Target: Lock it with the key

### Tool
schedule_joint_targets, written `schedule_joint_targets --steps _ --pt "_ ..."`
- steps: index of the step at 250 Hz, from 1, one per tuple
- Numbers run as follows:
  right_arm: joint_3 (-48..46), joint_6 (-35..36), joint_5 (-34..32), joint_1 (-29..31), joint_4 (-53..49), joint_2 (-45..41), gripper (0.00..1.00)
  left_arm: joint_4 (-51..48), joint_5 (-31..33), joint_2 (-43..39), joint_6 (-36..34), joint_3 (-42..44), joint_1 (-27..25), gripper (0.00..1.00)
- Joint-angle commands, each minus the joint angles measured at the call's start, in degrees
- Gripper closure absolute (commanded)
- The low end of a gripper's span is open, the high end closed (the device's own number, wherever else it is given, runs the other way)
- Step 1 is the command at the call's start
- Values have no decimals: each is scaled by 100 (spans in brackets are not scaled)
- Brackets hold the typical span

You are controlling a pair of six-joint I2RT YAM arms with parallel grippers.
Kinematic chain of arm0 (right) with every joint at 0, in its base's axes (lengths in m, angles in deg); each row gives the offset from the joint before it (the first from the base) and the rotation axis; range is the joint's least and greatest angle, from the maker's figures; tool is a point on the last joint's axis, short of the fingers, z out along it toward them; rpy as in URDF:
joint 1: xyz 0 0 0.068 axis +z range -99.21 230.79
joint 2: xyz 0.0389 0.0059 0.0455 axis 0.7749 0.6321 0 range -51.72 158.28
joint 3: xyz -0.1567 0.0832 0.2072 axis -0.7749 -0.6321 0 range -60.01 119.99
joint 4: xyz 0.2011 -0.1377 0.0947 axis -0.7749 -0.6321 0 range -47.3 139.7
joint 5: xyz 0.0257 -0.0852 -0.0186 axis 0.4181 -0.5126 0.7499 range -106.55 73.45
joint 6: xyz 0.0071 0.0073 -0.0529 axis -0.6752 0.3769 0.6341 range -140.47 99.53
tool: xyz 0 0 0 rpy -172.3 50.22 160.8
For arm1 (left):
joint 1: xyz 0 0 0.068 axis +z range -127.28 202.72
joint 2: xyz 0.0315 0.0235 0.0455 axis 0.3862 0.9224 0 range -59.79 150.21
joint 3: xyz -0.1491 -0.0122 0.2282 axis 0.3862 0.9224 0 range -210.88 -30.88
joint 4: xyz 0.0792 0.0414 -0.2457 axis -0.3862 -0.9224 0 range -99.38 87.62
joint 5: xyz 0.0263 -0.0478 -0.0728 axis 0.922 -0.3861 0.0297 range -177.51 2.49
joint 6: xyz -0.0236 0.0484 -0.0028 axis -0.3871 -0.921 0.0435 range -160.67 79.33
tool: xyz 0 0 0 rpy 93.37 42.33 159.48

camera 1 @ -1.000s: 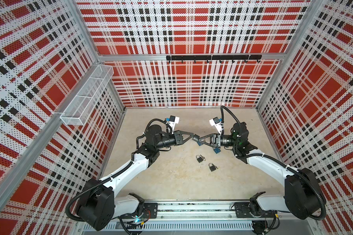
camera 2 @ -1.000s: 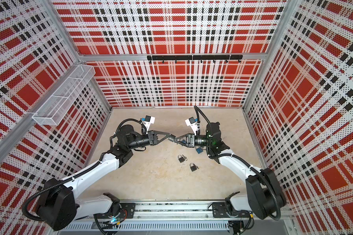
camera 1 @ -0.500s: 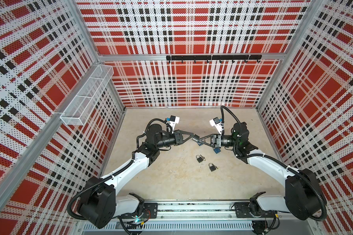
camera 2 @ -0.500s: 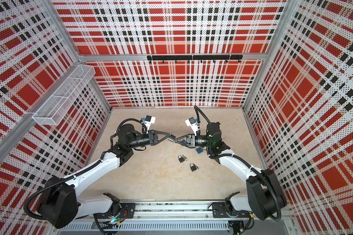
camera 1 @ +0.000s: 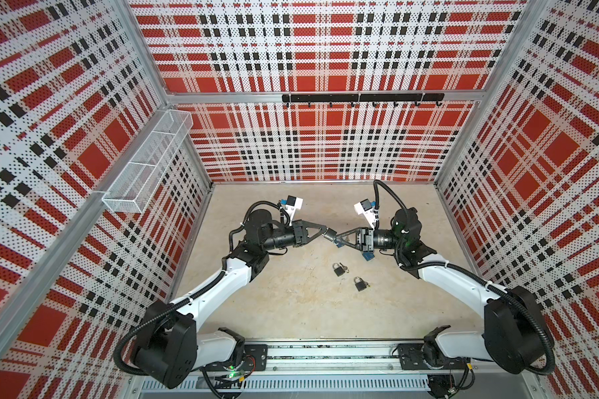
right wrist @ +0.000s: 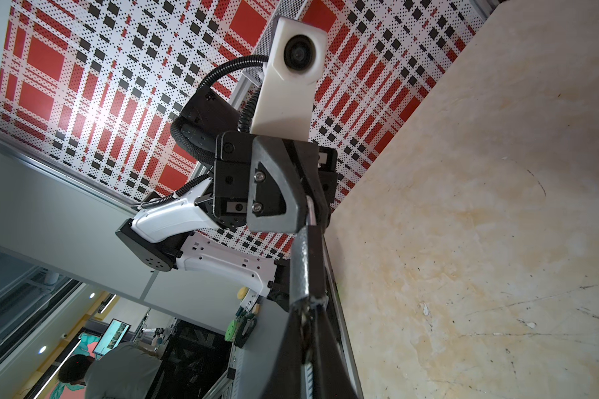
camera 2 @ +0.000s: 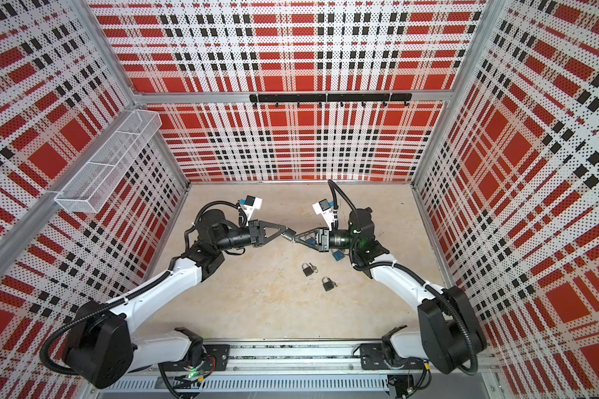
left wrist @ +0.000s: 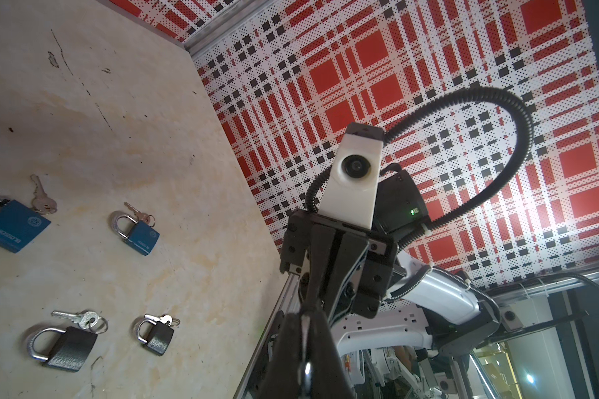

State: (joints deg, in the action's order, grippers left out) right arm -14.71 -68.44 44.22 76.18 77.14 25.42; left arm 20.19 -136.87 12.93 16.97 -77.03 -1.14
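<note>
A dark padlock [camera 1: 330, 235] [camera 2: 288, 235] hangs in the air between my two grippers, above the middle of the floor. My left gripper [camera 1: 324, 230] [left wrist: 305, 316] is shut on its silver shackle [right wrist: 310, 211]. In the right wrist view the padlock body [right wrist: 303, 262] runs edge-on from the left fingers [right wrist: 274, 193] to my right gripper [right wrist: 306, 311]. That gripper [camera 1: 336, 239] is shut on the key [right wrist: 305, 323] at the bottom of the padlock. Most of the key is hidden between the fingers.
Two dark padlocks [camera 1: 339, 268] [camera 1: 360, 283] with keys lie on the beige floor just in front of the grippers. Two blue padlocks [left wrist: 13, 226] [left wrist: 139, 233] lie under the right arm. A wire basket [camera 1: 146, 165] hangs on the left wall.
My right gripper has closed its fingers onto the key at the padlock. The left gripper has kept its hold, and both arms have stayed almost still.
</note>
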Motion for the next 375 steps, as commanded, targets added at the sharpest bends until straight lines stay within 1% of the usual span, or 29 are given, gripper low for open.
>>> schedule_joint_targets --steps 1,80,103,121,157,177,194,211,223,240,252,301,334,375 --pt "-156 43 -39 -72 -126 -149 100 311 261 -249 10 -78 393 100" --pt "-188 125 -46 -84 -269 -200 100 311 142 -355 5 -52 610 100" --pt "-178 310 -142 -84 -548 -267 100 248 76 -386 10 8 610 100" --pt "-127 584 -302 -91 -990 -383 100 65 33 -415 -75 88 610 100" --pt "62 1321 -965 -140 -2205 -709 100 -718 127 -628 -523 330 610 100" --pt "174 1631 -1409 -165 -2787 -902 100 -1521 367 -821 -1016 405 522 100" --pt "239 1808 -1613 -161 -3122 -1048 100 -2445 706 -958 -1609 343 294 100" --pt "251 1915 -1784 -174 -3347 -1193 100 -3343 1255 -1032 -2201 245 -43 100" --pt "245 1936 -1821 -188 -3424 -1252 100 -3618 1500 -1012 -2393 260 -299 100" --pt "250 1916 -1802 -193 -3440 -1289 100 -3592 1612 -909 -2401 415 -546 100" --pt "254 1890 -1779 -190 -3438 -1281 100 -3570 1672 -811 -2389 506 -627 100" --pt "252 1830 -1728 -195 -3385 -1272 100 -3276 1778 -478 -2415 748 -655 100" --pt "225 1815 -1712 -198 -3373 -1290 100 -3148 1745 -95 -2455 800 -676 100" --pt "148 1742 -1691 -188 -3264 -1292 100 -3100 1916 400 -2501 775 -848 100"
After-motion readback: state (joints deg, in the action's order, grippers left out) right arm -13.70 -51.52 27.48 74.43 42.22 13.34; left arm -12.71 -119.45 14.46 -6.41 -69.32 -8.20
